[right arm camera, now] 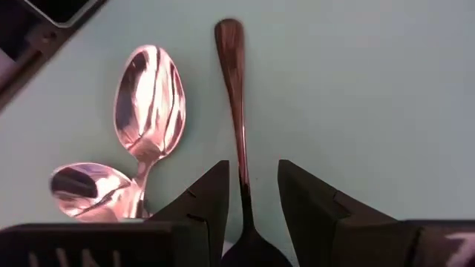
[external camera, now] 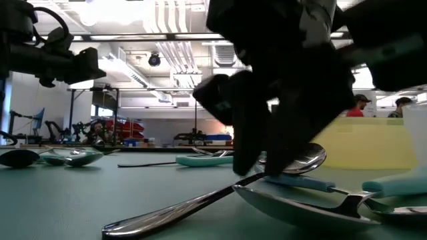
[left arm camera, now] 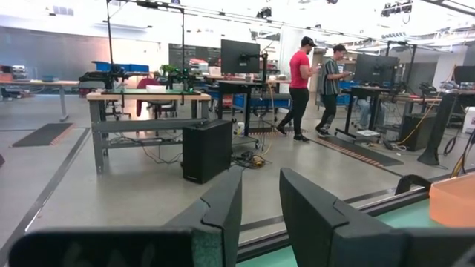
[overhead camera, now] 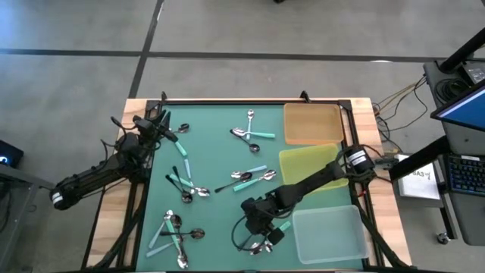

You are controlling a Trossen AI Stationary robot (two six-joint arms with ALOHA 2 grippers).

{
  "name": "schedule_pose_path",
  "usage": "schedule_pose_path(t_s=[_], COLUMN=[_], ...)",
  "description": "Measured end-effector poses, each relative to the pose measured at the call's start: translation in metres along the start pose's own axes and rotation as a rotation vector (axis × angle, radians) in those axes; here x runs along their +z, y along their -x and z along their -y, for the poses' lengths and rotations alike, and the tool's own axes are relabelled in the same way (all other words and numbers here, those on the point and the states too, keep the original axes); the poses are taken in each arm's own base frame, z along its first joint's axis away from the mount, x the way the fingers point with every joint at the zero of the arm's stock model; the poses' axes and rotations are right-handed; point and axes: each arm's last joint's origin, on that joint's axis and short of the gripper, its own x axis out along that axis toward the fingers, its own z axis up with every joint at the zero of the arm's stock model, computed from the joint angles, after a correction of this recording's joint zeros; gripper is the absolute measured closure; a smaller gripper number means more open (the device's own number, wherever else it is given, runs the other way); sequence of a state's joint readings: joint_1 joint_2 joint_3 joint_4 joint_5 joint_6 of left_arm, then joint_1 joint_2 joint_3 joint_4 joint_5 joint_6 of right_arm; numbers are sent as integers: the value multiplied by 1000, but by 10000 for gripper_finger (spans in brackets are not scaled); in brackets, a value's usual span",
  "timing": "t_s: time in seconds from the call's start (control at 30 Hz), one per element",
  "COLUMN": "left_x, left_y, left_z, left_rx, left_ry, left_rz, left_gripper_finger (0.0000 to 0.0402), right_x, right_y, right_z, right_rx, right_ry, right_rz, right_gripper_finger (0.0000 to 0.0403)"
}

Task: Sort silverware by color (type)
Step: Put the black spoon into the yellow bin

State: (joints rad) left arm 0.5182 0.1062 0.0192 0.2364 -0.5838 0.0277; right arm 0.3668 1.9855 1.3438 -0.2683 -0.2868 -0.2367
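- The right claw (overhead camera: 261,227) is down low over the near part of the green surface (overhead camera: 216,152), just beside the clear tray (overhead camera: 333,235).
- In the right wrist view its two dark fingers (right arm camera: 204,200) stand a little apart, one on each side of the handle of a shiny black spoon (right arm camera: 236,96) that lies flat on the green. I cannot tell whether the pads touch the handle or only straddle it.
- Beside that handle lie two silver spoon bowls (right arm camera: 148,100), their stems crossing close to the claw's finger.
- In the low view the right claw fills the middle of the frame, with a silver spoon and a teal-handled spoon (external camera: 313,181) right under it.
- The left claw (overhead camera: 159,121) is raised at the far left corner of the surface, pointing out over the edge toward the room. Its fingers (left arm camera: 223,215) are partly apart with nothing between them.
- The remaining silverware is scattered over the green: a cluster near the far middle (overhead camera: 250,133), a mixed group at the centre (overhead camera: 246,180), a few by the left side (overhead camera: 182,182), and a pile at the near left (overhead camera: 174,231).
- An orange tray (overhead camera: 312,123) and a yellow tray (overhead camera: 307,163) sit along the right side, far of the clear one.
- Two people (left arm camera: 312,85) stand in the room beyond.
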Motion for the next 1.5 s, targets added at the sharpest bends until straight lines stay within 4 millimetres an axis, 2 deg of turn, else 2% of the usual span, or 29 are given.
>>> schedule_pose_path(t_s=[0.1, 0.3, 0.4, 0.53, 0.67, 0.77, 0.87, 1.0, 1.17, 1.3, 1.5], left_x=[0, 0, 0, 0, 0, 0, 0, 0, 0, 0, 0], left_y=[0, 0, 0, 0, 0, 0, 0, 0, 0, 0, 0], left_z=[0, 0, 0, 0, 0, 0, 0, 0, 0, 0, 0], left_rx=[0, 0, 0, 0, 0, 0, 0, 0, 0, 0, -1], left_ry=[0, 0, 0, 0, 1, 1, 1, 0, 1, 0, 0], left_rz=[0, 1, 1, 1, 1, 1, 1, 1, 1, 1, 1], left_gripper_finger=[325, 325, 325, 325, 325, 325, 325, 325, 325, 325, 325], right_x=[-2, -2, -3, -6, -6, -5, 1, 12, 7, -17, -71], right_y=[-7, -6, -5, -3, -3, 7, 31, 78, 139, 181, 220], right_z=[2, 2, 2, 2, 2, 0, -4, -9, -15, -19, -26], right_rx=[6, -33, -46, -57, -77, -88, -111, -232, -367, -529, -672], right_ry=[-1, -28, -18, 1, -5, -18, -20, -41, -135, -274, -507], right_rz=[-20, -28, -42, -78, -92, -110, -102, -94, -117, -196, -286], right_gripper_finger=[296, 301, 325, 382, 391, 392, 392, 393, 393, 393, 393])
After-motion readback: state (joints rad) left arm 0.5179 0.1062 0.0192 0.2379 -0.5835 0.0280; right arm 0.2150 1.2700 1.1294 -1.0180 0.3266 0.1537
